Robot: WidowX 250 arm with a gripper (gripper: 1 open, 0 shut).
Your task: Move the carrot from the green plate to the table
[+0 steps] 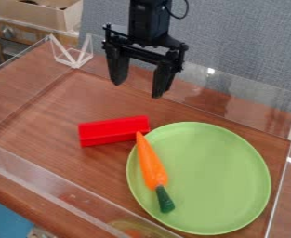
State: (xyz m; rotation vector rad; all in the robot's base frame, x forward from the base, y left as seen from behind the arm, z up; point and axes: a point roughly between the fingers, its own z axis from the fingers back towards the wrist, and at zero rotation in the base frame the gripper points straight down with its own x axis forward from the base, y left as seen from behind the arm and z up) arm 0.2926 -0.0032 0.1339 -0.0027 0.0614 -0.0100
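Note:
The orange carrot (pixel 152 168) lies along the left rim of the lime-green plate (pixel 216 177), its dark green stem end pointing toward the near edge. The plate rests on the reddish-brown wood table (pixel 55 102). My black gripper (pixel 140 76) hangs above the table behind the plate, well apart from the carrot. Its fingers stand wide apart with nothing between them.
A red rectangular block (pixel 112 131) lies just left of the plate, close to the carrot's tip. Low clear acrylic walls (pixel 253 91) border the table. Cardboard boxes (pixel 36 17) stand behind the far left wall.

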